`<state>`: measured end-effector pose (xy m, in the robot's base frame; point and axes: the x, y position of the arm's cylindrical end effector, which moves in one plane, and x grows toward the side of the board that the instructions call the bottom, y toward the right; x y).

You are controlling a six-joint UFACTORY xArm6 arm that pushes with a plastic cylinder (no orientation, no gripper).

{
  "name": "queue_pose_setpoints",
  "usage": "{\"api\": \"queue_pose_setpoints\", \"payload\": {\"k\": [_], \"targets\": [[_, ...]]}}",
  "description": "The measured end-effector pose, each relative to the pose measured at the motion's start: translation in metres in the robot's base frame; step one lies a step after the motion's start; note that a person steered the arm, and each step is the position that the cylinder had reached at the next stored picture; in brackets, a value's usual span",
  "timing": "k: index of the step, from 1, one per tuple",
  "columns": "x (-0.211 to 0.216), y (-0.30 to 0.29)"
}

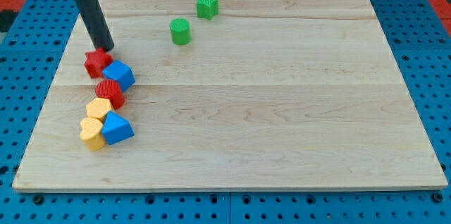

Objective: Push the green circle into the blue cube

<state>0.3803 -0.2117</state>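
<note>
Camera view: my tip point(106, 47), a bare rod with nothing to grip, touches the red star point(96, 62) beside the blue cube point(119, 75). Green circle point(180, 31) sits well apart, unpushed; next, get behind it.

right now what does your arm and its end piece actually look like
Only the end of my arm shows: a straight, smooth rod, dark grey to black, with no visible cables or markings. It widens into a lighter mount cut off by the view's top edge. My tip is plain and blunt, beside the red block.

no readable text, labels or numbers anywhere here.
</note>
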Motion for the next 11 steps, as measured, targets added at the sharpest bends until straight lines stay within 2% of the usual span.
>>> {"api": "queue_pose_setpoints", "payload": {"k": [1,2,3,4,6,7,8,9,10,11], "targets": [[0.023,0.002],[0.009,0.021],[-0.039,0.026],[-0.07,0.043],[-0.091,0.153],[-0.045,0.163],[-0.044,0.203],[-0.012,0.213],[0.002,0.156],[-0.002,0.145]]}}
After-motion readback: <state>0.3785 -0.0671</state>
